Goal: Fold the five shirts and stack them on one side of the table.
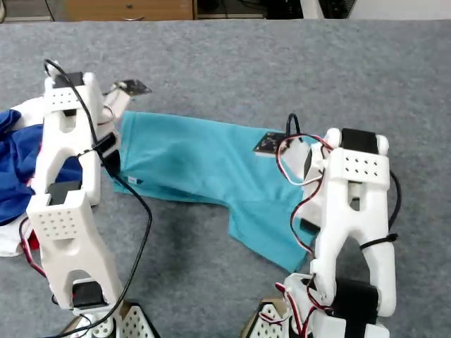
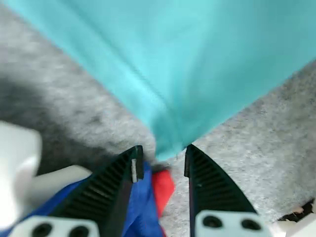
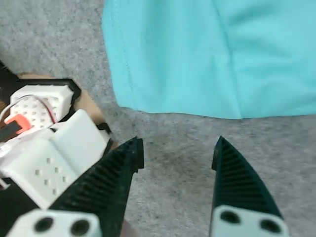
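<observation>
Left gripper (image 2: 164, 155): jaws part open around a corner of the teal shirt (image 2: 173, 59). The cloth narrows to that loose point. Blue and red cloth of the shirt pile (image 2: 140, 207) lies directly under the jaws, so the gripper is at the pile's edge.

Right gripper (image 3: 177, 148): jaws wide apart, nothing between them. It sits over bare grey table (image 3: 168, 197), just off the hem of the teal shirt (image 3: 197, 49) and well away from the pile.

Teal shirt (image 1: 190, 158): spread on the table (image 1: 282, 63), with one end near the pile (image 1: 17, 155). Its long axis runs from the pile across to the right arm (image 1: 352, 211), slanting toward that arm's base. The end far from the pile widens into a flap. Which end is the collar: cannot tell.

Appearance: plain teal, mostly flat. There is a stitched hem along the edge at the right gripper and a straight fold line farther in. A small pale tag sits on the edge at the pile end.

Pile: blue, white and red cloth, bunched, partly hidden under the left arm (image 1: 67, 176).
</observation>
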Controlling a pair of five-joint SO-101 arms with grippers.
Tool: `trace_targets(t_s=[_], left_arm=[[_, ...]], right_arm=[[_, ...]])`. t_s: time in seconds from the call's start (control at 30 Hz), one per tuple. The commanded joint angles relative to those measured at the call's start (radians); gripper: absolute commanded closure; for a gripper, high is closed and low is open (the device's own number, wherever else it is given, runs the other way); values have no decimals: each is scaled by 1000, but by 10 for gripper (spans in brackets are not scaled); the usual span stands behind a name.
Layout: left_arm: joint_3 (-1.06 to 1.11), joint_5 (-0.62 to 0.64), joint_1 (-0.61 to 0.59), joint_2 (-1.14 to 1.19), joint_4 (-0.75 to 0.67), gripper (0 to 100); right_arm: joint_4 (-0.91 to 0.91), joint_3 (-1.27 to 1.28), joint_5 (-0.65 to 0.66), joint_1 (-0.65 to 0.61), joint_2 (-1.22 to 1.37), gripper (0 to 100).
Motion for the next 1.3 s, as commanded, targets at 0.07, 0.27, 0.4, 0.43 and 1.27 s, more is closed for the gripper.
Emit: trace_targets(t_s=[0.07,0.27,0.4,0.43,1.27], left_arm=[[-157,9,-34,-21,46,853],[-153,12,-51,-58,46,853],[-117,52,-37,-90,46,858],[-118,100,-25,-97,46,859],[399,657,730,-581,23,962]], right_arm=[[15,-137,8,19,-21,763],[-6,-194,8,24,-19,764],[-83,-194,-41,31,-21,764],[-100,-200,-64,36,-25,764],[-118,-329,-315,584,-532,996]])
